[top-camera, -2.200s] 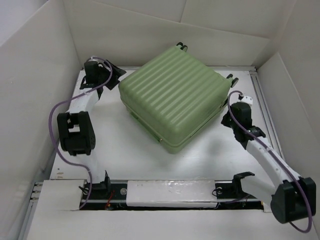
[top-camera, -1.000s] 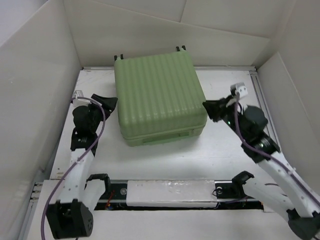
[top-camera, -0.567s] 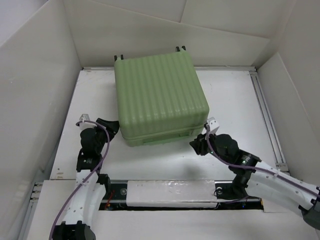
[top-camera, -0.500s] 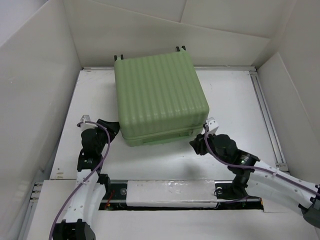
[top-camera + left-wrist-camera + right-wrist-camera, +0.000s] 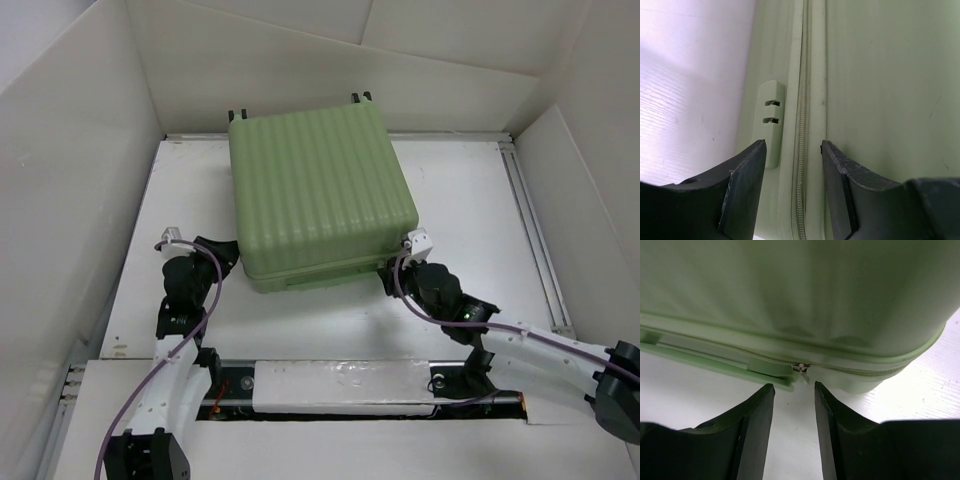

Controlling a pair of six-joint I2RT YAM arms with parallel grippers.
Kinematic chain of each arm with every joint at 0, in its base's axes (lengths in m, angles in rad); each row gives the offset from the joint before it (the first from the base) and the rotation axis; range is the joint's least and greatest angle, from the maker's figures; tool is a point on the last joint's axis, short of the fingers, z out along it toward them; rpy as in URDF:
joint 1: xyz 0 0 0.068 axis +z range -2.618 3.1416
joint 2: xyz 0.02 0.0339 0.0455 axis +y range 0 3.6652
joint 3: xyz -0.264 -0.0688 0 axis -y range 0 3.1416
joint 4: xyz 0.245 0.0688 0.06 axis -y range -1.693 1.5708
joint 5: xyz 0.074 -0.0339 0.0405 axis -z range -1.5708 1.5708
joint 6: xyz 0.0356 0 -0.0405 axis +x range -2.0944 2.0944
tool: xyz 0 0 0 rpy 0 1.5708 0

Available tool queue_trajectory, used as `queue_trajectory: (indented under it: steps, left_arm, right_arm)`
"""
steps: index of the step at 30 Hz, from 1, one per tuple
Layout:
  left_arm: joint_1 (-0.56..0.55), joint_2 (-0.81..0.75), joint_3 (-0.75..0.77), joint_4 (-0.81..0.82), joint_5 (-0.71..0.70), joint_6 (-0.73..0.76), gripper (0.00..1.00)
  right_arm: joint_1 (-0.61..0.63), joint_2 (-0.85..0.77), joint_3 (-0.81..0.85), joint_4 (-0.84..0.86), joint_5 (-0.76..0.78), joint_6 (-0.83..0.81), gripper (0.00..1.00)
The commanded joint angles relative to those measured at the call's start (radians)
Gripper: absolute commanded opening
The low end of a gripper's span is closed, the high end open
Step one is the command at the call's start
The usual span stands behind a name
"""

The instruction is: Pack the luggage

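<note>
Luggage point(image 5: 315, 195): lies flat and zipped shut in the middle of the table point(image 5: 470, 190), ribbed shell up, caster wheels point(image 5: 361, 96) toward the far wall, handle side facing the arms.
Left claw point(image 5: 792, 150): spread open and holding nothing, low at the case's near-left corner, its fingers standing either side of the zipper seam point(image 5: 802, 100) with a small moulded foot point(image 5: 771, 117) just beside it (whether they touch the shell, I cannot tell).
Right claw point(image 5: 794, 390): also open and empty, close in at the near-right corner, aimed at the zipper pull point(image 5: 802, 368) where the seam meets the end of the flat handle point(image 5: 715, 357).
Shell: looks stiff and smooth, so probably slippery. It is far too broad for either claw to span, and a pinch on the curved wall would likely skid off.
Weight: I judge it bulky rather than very heavy, easier to slide or brace than to lift.
Where to take hold: the zipper pull for opening. It is a small loose tab, so it wants a centred, firm pinch. The handle or the seam lip would serve for steadying.
Likely trouble: dragging the zip may turn the whole case unless the left claw braces its corner.
</note>
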Motion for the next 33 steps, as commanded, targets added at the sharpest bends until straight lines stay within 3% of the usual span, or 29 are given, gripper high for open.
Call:
queue_trajectory:
  steps: [1,4,9,18,21,26,30,33]
  left_arm:
    - [-0.012,-0.017,0.012,-0.068,0.021,0.026,0.44]
    - [-0.012,-0.084,0.003,-0.117,-0.034,0.026,0.45]
    - [-0.012,-0.136,-0.006,-0.16,-0.126,0.016,0.37]
    - [-0.012,0.103,-0.037,0.082,0.024,0.016,0.36]
    - [-0.012,0.144,-0.037,0.143,0.07,0.016,0.31]
    - [-0.012,0.187,-0.025,0.192,0.125,0.027,0.12]
    - [-0.012,0.21,-0.049,0.283,0.188,0.018,0.0]
    - [-0.061,0.21,-0.058,0.292,0.189,0.018,0.0]
  right_arm:
    - [-0.009,0.047,0.015,0.146,0.012,-0.015,0.44]
    - [-0.009,0.06,0.015,0.186,0.024,-0.015,0.43]
    - [-0.009,0.069,-0.003,0.233,0.047,-0.006,0.41]
    - [-0.018,0.156,-0.014,0.286,0.058,0.003,0.38]
    - [-0.018,0.157,-0.014,0.312,0.069,0.014,0.3]
    - [-0.018,0.166,-0.025,0.323,0.08,0.023,0.02]
    - [-0.008,0.166,-0.025,0.323,0.043,0.046,0.0]
    - [0.04,0.152,-0.014,0.285,0.023,0.046,0.0]
